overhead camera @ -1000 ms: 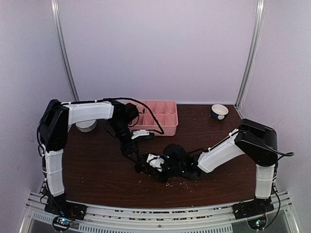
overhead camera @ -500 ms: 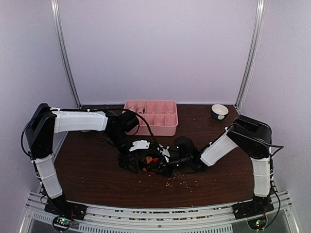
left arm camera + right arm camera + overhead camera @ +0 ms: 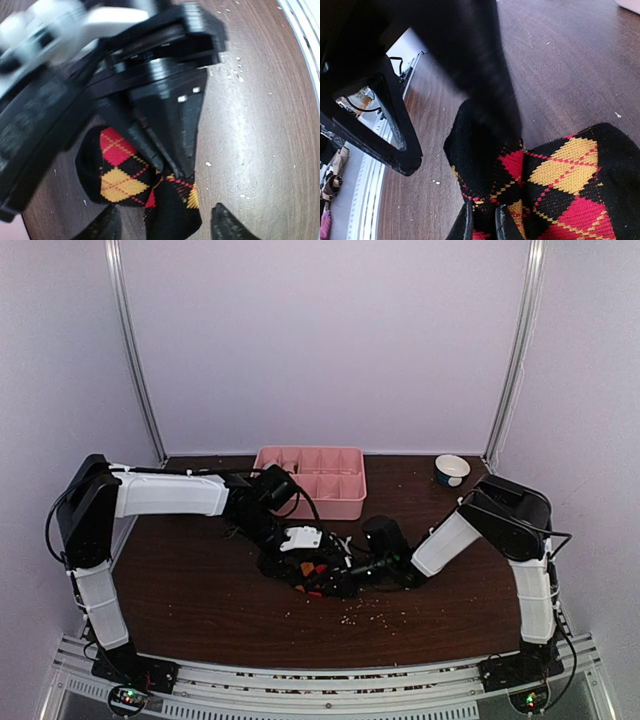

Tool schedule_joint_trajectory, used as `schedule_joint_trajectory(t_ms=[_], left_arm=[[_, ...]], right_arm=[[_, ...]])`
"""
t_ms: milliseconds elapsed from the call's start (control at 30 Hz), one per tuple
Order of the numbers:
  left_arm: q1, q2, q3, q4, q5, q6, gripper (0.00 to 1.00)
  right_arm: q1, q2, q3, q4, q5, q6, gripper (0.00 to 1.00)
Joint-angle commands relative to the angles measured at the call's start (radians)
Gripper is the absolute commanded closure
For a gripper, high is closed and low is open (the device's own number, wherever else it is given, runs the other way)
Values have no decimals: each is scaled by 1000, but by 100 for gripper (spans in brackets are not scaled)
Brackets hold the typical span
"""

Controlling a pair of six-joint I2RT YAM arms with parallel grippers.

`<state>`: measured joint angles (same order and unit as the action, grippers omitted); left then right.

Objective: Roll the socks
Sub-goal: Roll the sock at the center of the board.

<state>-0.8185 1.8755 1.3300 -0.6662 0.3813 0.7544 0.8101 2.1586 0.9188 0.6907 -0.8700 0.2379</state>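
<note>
While the right gripper (image 3: 482,222) is pinching a fold of the black argyle sock (image 3: 125,175) on the table (image 3: 260,125), the left gripper (image 3: 166,227) is hanging open astride its near end, the sock's length running away from those jaws.

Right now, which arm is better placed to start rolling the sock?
Probably right: the right gripper is pinched on the black diamond-pattern sock; the left gripper stands open, straddling its end.

Pale lilac walls (image 3: 320,340); dark wood table (image 3: 200,610); metal corner posts (image 3: 133,360)
</note>
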Motion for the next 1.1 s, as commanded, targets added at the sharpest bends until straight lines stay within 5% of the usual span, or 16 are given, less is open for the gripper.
schedule_joint_trajectory(t_ms=[0, 433, 533, 667, 700, 1000, 1067], left_arm=[[-16, 19, -21, 11, 20, 43, 45], [-24, 136, 58, -43, 6, 35, 53], [-24, 150, 72, -44, -2, 36, 65], [-19, 175, 112, -101, 37, 34, 92], [-18, 187, 126, -127, 50, 35, 100], [-2, 277, 214, -408, 151, 60, 100], [-3, 277, 216, -458, 177, 59, 100]], right_arm=[[-48, 168, -68, -382, 138, 32, 100], [-78, 208, -67, -378, 124, 67, 100], [-78, 211, -71, -364, 113, 76, 100], [-78, 192, -92, -299, 105, 90, 98], [-78, 178, -103, -267, 105, 94, 96], [-65, 39, -266, 88, 93, 124, 70], [-60, -3, -302, 144, 115, 121, 57]])
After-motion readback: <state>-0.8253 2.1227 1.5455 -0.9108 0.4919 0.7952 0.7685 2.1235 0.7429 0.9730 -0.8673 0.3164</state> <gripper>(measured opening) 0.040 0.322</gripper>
